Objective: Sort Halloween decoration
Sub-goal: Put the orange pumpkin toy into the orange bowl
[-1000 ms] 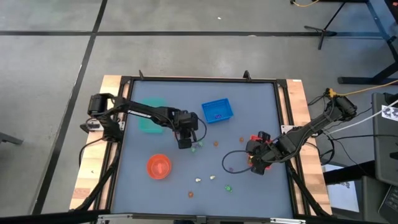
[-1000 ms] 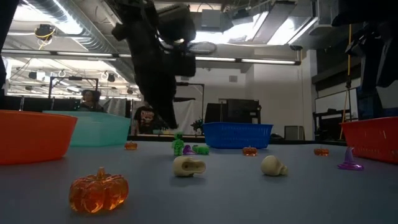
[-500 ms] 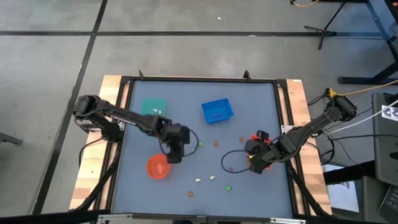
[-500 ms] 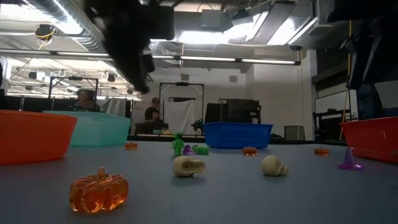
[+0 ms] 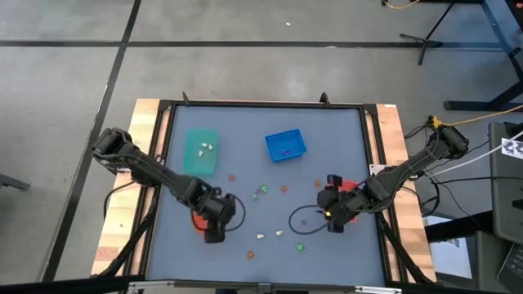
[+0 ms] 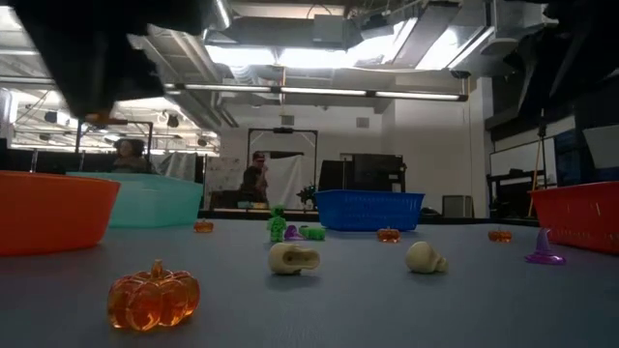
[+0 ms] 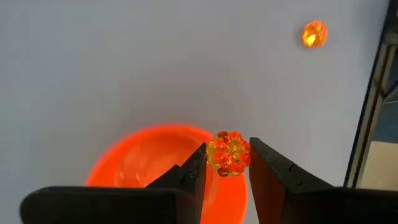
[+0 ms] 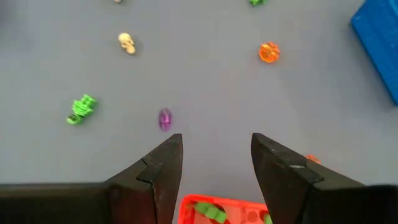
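Orange pumpkin (image 7: 228, 154) clamped in left pincer (image 7: 227, 163) above orange bowl (image 7: 140, 165); right pincer (image 8: 214, 158) open, empty.

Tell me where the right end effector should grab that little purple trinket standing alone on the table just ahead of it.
Probably straight from above. The purple trinket stands upright on the bare table, clear of its neighbours, and looks slightly elongated. Close the fingers of the right end effector across its narrow sides, near the middle. They already stand open, wider than the piece. Its exact shape is too small to tell.
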You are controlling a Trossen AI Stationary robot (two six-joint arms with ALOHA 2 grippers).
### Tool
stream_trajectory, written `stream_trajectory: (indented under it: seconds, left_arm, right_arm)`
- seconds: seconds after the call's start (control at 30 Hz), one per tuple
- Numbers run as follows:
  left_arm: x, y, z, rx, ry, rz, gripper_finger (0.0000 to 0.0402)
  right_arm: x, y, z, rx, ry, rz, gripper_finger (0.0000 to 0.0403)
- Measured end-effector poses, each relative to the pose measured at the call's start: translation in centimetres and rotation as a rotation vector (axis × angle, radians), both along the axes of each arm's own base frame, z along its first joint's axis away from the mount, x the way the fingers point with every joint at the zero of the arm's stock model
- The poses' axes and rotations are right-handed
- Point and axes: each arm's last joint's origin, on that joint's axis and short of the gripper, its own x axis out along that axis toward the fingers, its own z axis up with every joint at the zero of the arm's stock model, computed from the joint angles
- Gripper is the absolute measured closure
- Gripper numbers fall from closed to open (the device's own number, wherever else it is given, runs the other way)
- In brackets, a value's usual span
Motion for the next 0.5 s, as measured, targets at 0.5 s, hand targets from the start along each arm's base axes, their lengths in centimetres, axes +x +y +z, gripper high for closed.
stream_trajectory:
  seconds: [0.5]
  left_arm:
    - [-2.7,-1.7,-0.4,0.108,0.140,0.074,0.0306]
  right_arm:
    - [0.1,0.2,0.1,-0.009,-0.005,0.078,0.0214]
